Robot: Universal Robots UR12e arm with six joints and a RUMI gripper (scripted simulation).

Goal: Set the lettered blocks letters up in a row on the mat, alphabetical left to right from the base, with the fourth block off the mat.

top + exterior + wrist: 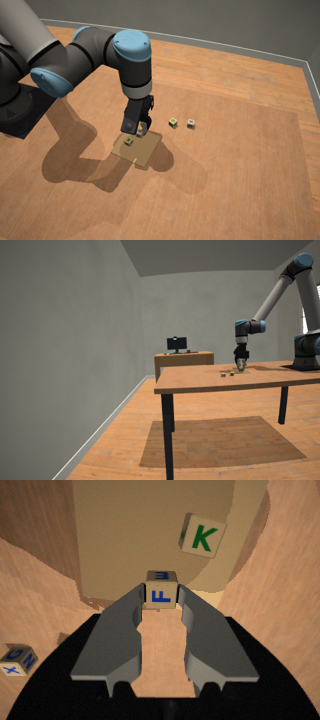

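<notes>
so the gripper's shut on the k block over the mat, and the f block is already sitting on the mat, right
No, the letters are swapped. The gripper is shut on the F block over the mat, and it is the K block that already sits on the mat. The wrist view shows the blue F between the fingers and the green K lying apart on the mat.

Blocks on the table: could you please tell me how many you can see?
4: K block on the mat; F block in the pincer at its edge; two off it.
</notes>
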